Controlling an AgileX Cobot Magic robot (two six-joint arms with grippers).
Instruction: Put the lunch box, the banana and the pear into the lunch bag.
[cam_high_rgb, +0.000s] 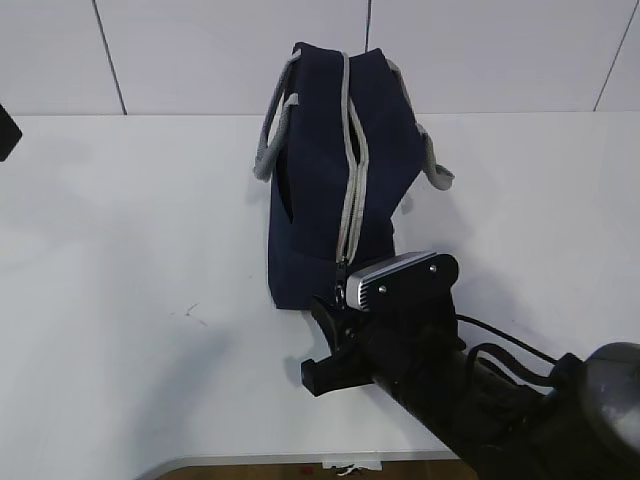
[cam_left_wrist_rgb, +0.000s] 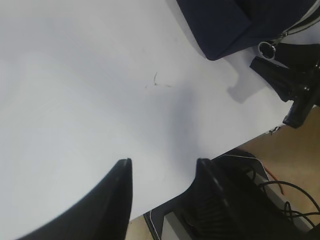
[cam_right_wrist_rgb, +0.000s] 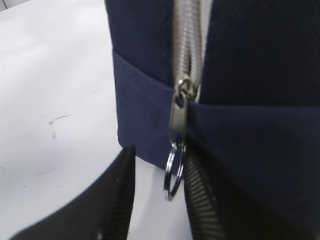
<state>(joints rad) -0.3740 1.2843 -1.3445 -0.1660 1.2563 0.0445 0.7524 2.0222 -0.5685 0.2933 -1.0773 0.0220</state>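
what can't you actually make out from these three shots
- Inside of the lunch bag: its zipper is open in the exterior view, but the contents cannot be seen.
- Right gripper: whether a finger touches the ring pull is unclear; the right wrist view is close and blurred.
- Bag top: cut off by the edge in the left wrist view.

— What colour is the lunch bag (cam_high_rgb: 310, 215)?
— Navy blue, plain weave, with a grey zipper (cam_high_rgb: 352, 190) running down its middle and grey webbing handles (cam_high_rgb: 275, 130) at its sides.
— And the ring pull (cam_right_wrist_rgb: 174, 172)?
— Silver metal, hanging at the zipper's lower end.
— Below the bag?
— The black right gripper with ribbed pads; the worktop (cam_high_rgb: 130, 250) is white, faintly scuffed.
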